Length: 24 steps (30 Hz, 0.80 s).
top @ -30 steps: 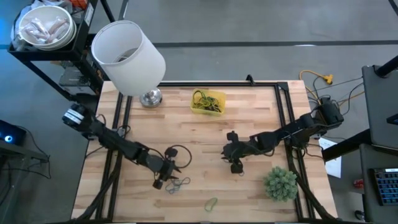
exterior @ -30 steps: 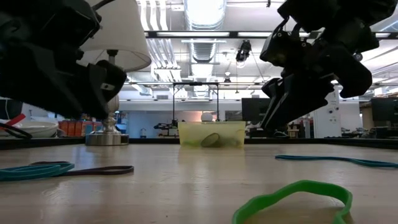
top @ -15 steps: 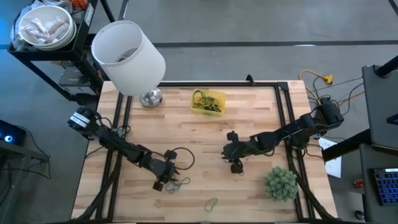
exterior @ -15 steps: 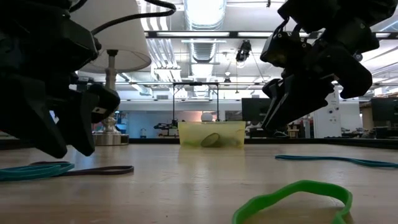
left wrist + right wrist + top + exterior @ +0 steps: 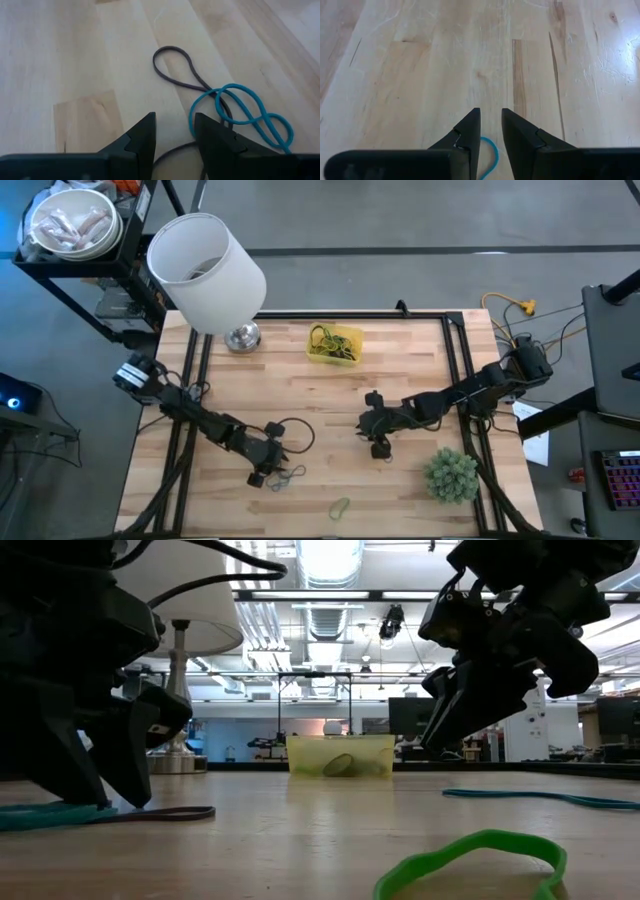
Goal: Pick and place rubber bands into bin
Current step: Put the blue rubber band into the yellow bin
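Note:
The yellow bin [image 5: 356, 336] stands at the table's far middle with several rubber bands [image 5: 324, 342] in it. A brown band [image 5: 172, 65] and a teal band [image 5: 245, 112] lie tangled on the wood near the front left. My left gripper [image 5: 175, 127] is open and low over them, with a strand of the brown band running between its fingers. A green band [image 5: 341, 506] lies near the front edge. My right gripper [image 5: 491, 122] hangs above the table's middle with a narrow gap between its fingers. Another teal band [image 5: 491, 150] lies on the table below it.
A large white lamp [image 5: 205, 265] stands at the far left corner. A small green plant [image 5: 450, 475] stands at the front right. Black cables [image 5: 290, 430] trail beside my left arm. Bare wood lies between the two grippers and the bin.
My left gripper has sunk toward the brown and teal bands and rolled slightly. In the low view its fingers have come down from well above the table to just over the bands.

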Available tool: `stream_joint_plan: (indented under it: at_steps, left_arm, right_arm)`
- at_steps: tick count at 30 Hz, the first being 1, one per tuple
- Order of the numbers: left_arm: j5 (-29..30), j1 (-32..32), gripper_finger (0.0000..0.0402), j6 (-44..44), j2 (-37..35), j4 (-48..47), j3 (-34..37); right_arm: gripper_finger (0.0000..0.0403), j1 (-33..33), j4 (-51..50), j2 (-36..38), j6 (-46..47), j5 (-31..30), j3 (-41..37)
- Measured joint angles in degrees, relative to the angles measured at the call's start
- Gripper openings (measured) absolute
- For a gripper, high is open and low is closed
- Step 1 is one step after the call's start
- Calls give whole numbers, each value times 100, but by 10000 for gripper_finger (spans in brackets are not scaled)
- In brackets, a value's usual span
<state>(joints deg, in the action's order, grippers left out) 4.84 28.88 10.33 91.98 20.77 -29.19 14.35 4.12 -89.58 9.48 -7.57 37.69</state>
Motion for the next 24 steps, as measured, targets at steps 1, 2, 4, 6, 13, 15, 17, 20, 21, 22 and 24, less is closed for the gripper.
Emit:
stream_joint_plan:
  at_steps: [1, 2, 4, 6, 13, 15, 17, 20, 21, 22, 24]
  left_arm:
    - [5, 2, 121, 0, 28, 19, -4]
    - [8, 2, 121, 0, 41, 24, -6]
    - [2, 2, 121, 0, 46, 24, -7]
    - [4, 4, 121, 66, 46, 24, -7]
    - [-93, 4, 121, 150, -119, -69, -2]
    - [-92, 7, 121, 153, -182, -46, -4]
    - [-89, 9, 121, 153, -213, -34, -4]
    - [-85, 11, 121, 151, -222, -39, -4]
    - [-87, 15, 121, 150, -222, -39, -4]
    - [-96, 26, 121, 149, -222, -41, -4]
    - [-137, 50, 121, 148, -204, -40, -4]
  right_arm:
    - [71, 0, 2, 2, -1, 1, 0]
    - [69, 0, 9, 2, 1, 1, 0]
    - [68, 0, 18, 2, 1, 1, 0]
    - [69, 0, 47, 2, 1, 1, 0]
    - [73, 0, 72, 5, -1, 1, 0]
    - [72, 0, 72, 4, -1, 1, 0]
    - [69, 0, 76, 6, -1, 1, 0]
    - [66, 0, 76, 5, -1, 1, 0]
    - [65, 0, 77, 6, -1, -1, 0]
    - [64, 0, 79, 6, -1, -1, 0]
    - [63, 0, 81, 5, -1, -1, 0]
